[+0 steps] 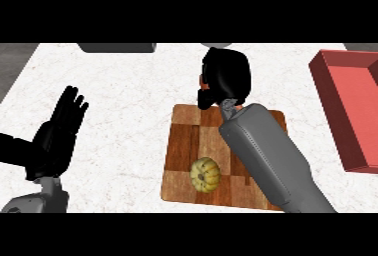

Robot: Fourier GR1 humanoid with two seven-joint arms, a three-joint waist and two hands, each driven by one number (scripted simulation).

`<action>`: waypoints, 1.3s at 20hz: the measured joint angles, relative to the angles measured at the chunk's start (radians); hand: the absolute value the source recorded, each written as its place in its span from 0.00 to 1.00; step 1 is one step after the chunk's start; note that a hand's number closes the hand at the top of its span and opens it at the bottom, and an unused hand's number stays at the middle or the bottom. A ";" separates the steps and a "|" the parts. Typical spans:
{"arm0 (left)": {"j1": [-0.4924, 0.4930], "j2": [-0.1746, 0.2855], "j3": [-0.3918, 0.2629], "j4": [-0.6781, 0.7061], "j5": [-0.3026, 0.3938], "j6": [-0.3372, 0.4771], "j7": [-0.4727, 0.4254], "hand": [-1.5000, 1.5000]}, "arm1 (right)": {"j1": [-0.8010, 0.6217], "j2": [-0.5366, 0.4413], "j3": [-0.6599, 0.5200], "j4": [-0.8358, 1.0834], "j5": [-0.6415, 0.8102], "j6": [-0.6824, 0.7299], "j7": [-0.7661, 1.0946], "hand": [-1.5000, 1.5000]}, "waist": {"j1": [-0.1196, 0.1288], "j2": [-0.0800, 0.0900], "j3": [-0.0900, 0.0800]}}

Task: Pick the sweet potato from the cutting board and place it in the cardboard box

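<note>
We see little of the sweet potato (pixel 202 80): only a brownish-orange sliver at the edge of the right hand (pixel 227 75), just past the far edge of the cutting board (pixel 184 150). We take this to be it, already off the wood. That hand's fingers are curled down and inward around the sliver, hiding most of it, which fits a carry, not a reach. Its smooth grey forearm (pixel 269 160) crosses the board's right half.

The board itself is a patchwork of warm brown wooden blocks with rounded corners. Near its close edge sits a small yellow squash (pixel 205 174), round and ribbed. It is not the task's thing and it lies untouched.

Well to the right of the board stands the box (pixel 334 105), which looks red rather than cardboard brown. It is open-topped with straight walls and a flat floor. We judge the move across to it is not yet made.

Left of the board, the left hand (pixel 55 137) rests upright and idle, its fingers straight and slightly fanned. The counter (pixel 125 90) under all is pale and faintly marbled. A dark grey thing (pixel 118 47) shows beyond the board's far left, cut off by the view's edge.
</note>
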 measured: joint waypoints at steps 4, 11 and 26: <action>-0.020 -0.012 -0.004 0.022 -0.009 0.012 -0.004 0.50 | -0.028 -0.007 -0.045 -0.067 0.058 -0.053 0.105 1.00 | -0.008 0.001 0.000; -0.002 -0.010 -0.006 0.011 -0.008 0.004 -0.001 0.50 | -0.033 -0.107 -0.161 -0.166 0.104 -0.058 0.188 1.00 | -0.008 0.001 0.000; -0.031 -0.016 0.002 0.049 -0.016 0.003 -0.026 0.50 | 0.028 -0.375 -0.399 -0.013 0.065 -0.110 0.016 1.00 | 0.000 0.007 0.000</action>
